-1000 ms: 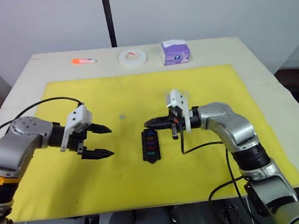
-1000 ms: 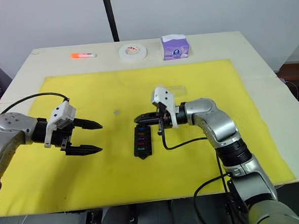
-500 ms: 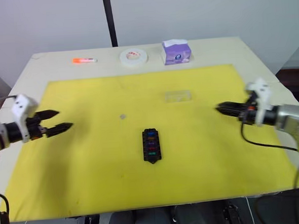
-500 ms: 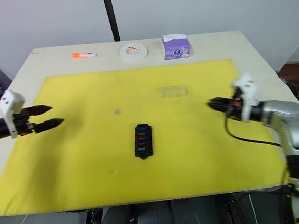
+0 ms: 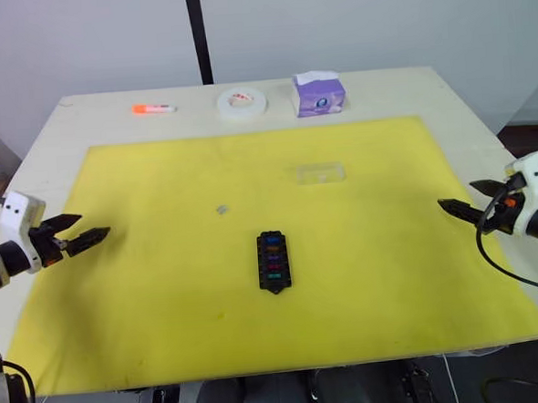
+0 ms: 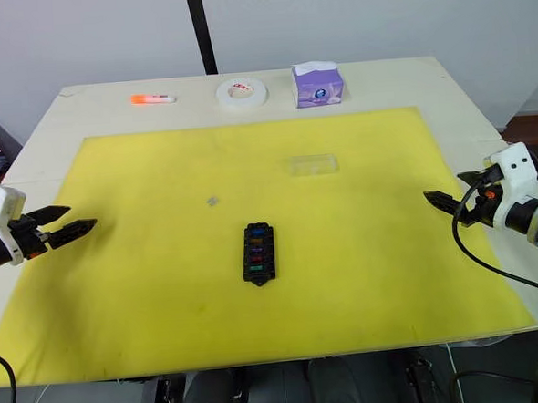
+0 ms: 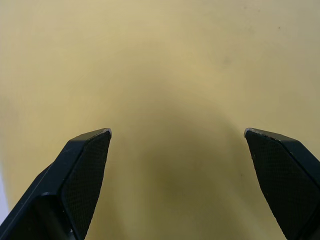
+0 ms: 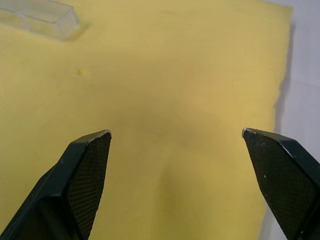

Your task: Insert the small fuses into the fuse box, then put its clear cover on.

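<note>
Your right gripper point(image 5: 454, 208), fingers wide open and empty, is nearer the clear cover point(image 5: 320, 173), which lies long axis left-right, far-left of it; the fuse box point(image 5: 273, 261) sits mid-surface.

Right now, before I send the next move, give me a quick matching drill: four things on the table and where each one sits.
Things:
1. fuse box
2. clear cover
3. white tape roll
4. left gripper

Places:
A. far table edge, beside the purple tissue pack
B. middle of the yellow mat
C. over the mat's left edge, jaws open
D. on the mat, beyond the box, to its right

Pairs: 1-B, 2-D, 3-A, 4-C
</note>
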Tool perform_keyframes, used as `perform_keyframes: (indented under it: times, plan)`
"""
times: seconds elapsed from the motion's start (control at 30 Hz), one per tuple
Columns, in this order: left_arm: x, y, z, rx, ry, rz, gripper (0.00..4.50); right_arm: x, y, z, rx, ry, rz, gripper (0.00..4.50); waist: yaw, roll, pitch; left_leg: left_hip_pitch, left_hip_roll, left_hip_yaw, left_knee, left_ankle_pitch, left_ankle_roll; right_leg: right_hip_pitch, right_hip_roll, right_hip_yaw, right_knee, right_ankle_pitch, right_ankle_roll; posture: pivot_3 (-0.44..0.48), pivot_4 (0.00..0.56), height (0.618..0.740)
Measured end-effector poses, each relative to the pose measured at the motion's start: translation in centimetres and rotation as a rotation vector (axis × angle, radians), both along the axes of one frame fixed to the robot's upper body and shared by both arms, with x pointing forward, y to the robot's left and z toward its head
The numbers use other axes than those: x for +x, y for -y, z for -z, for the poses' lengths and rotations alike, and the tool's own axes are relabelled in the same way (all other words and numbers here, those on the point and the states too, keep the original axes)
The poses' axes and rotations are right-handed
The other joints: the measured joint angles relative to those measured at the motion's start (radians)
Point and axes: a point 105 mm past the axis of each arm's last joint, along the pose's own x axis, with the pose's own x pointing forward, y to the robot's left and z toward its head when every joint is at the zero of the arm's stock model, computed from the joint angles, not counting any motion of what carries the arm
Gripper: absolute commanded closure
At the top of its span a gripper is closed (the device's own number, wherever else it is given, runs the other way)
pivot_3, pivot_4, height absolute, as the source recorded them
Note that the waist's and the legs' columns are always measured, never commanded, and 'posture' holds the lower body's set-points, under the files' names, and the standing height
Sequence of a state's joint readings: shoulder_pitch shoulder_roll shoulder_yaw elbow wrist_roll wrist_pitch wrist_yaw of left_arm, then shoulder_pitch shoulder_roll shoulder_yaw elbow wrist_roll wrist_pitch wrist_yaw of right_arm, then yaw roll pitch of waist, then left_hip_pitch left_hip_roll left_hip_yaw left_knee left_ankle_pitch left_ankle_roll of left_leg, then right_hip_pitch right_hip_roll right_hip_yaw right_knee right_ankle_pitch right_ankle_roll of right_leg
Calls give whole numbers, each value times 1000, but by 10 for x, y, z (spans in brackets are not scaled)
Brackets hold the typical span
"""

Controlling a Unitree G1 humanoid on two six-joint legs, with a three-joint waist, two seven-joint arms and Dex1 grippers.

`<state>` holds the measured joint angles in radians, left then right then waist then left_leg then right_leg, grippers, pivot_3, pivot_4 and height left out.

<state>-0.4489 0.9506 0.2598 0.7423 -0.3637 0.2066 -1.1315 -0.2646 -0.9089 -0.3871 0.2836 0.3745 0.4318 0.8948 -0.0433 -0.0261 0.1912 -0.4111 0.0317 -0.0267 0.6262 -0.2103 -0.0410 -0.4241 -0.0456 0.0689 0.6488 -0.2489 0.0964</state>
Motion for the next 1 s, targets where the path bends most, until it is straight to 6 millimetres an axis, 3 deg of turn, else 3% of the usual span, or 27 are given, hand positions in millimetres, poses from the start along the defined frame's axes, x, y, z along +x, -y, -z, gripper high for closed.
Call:
perform_keyframes:
  times: [0.2,0.43,0.63,0.7,0.83,0.9,1.0]
  plan:
    - [-5,4,4,16,-17,31,0,-1,2,10,14,-36,6,23,-2,0,0,0,0,0,0,0,0,0,0,0,0,0,0,0,150,740]
    - [-2,9,-2,22,-6,45,0,8,-3,2,6,-2,-9,23,0,0,0,0,0,0,0,0,0,0,0,0,0,0,0,0,150,740]
    - [25,26,-40,38,88,104,0,23,-27,-10,-2,1,-83,23,0,0,0,0,0,0,1,0,0,1,1,0,0,0,0,0,150,740]
    - [33,36,-42,36,81,145,0,32,-47,-19,6,5,-131,23,-3,0,0,0,0,0,1,0,0,0,1,0,1,0,1,0,150,740]
    - [53,69,-43,37,67,259,0,49,-117,-45,0,46,-310,23,-8,0,0,0,0,-2,0,0,0,0,3,0,1,2,4,0,150,740]
    - [57,73,-43,36,59,278,0,52,-141,-49,-4,35,-359,23,-7,0,0,-1,0,-2,0,0,0,-1,3,0,1,1,5,0,150,740]
    - [65,99,-34,28,23,374,0,38,-210,-54,-1,22,-563,23,-1,0,0,-4,0,-4,0,0,0,-3,3,-1,2,1,6,0,150,740]
